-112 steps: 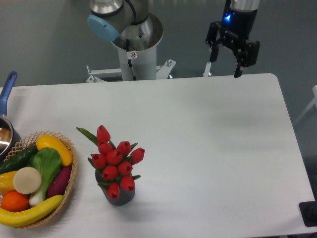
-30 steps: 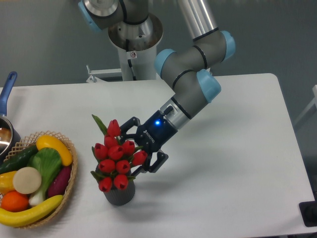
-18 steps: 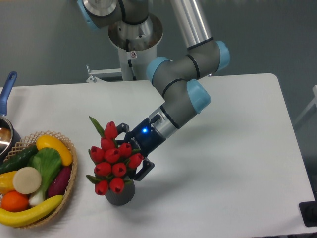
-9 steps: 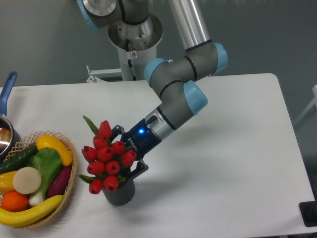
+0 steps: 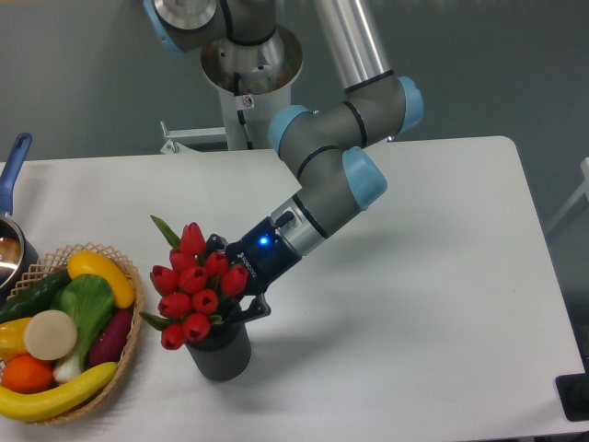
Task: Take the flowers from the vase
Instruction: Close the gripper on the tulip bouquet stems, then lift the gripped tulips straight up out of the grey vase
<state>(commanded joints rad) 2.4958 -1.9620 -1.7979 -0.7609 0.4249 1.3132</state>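
We've got a white desk [image 5: 414,276] filling most of the view, with the robot's base post [image 5: 250,83] standing behind its far edge. The arm [image 5: 345,138] comes down from the top of the frame, bends at its blue-capped joints over the middle of the desk, and reaches toward the near left part.

Over at the left edge, toward the near corner, sits a round wicker basket [image 5: 129,345] loaded with fruit and veg: a banana [image 5: 55,394], a yellow pepper [image 5: 101,274], something leafy green [image 5: 85,308], an orange [image 5: 28,373]. Just behind it a pot with a blue handle [image 5: 13,170] pokes in from the left edge.

The gripper [image 5: 235,285] has a little blue light on and is buried in the flowers [image 5: 191,290], low down by the stems. From what we can see the jaws are clamped on the bunch, one black finger showing on each side of it, though the leaves hide the actual contact.

The red tulips lean left, toward the basket, with the heads hanging past the vase's rim on that side. The dark grey vase [image 5: 221,352] stands upright near the front edge, just right of the basket and not touching it. We can't tell if the stems are still inside it; the bunch covers the opening.
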